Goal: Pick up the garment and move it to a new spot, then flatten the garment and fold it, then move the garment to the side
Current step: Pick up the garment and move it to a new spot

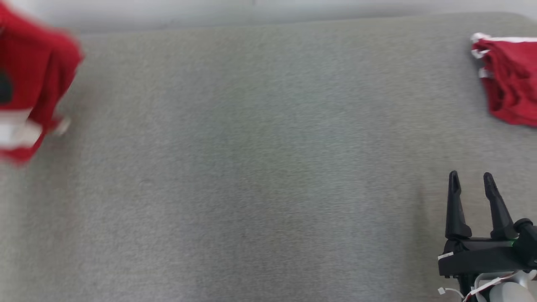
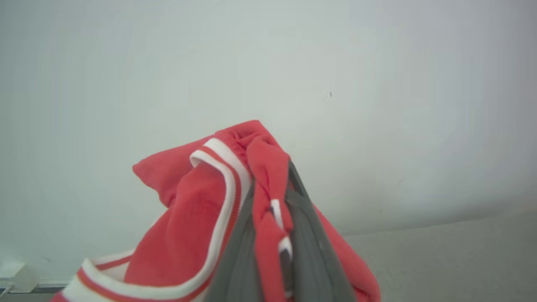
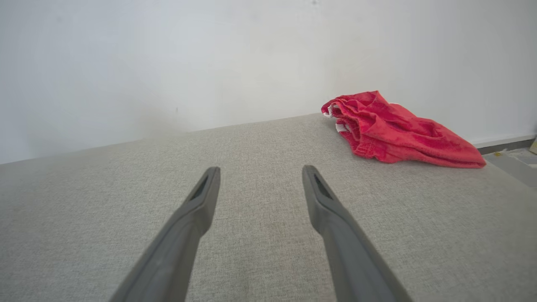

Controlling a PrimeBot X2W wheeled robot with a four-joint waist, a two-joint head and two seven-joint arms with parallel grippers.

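The garment [image 1: 33, 84] is red with white trim and hangs blurred at the far left edge of the head view, lifted off the grey surface. In the left wrist view the garment [image 2: 188, 218] is bunched between the two grey fingers of my left gripper [image 2: 272, 176], which is shut on a fold of it. My right gripper [image 1: 470, 176] rests at the lower right above the surface, open with nothing between its fingers, far from the held cloth. The right wrist view shows the right gripper [image 3: 261, 170] with its jaws spread over bare fabric.
A second red garment [image 1: 512, 84] lies crumpled at the far right near the back edge, also seen as a red pile [image 3: 398, 130] ahead and right of my right gripper. The grey cushioned surface [image 1: 251, 167] spans the middle. A pale wall [image 3: 168, 63] runs behind it.
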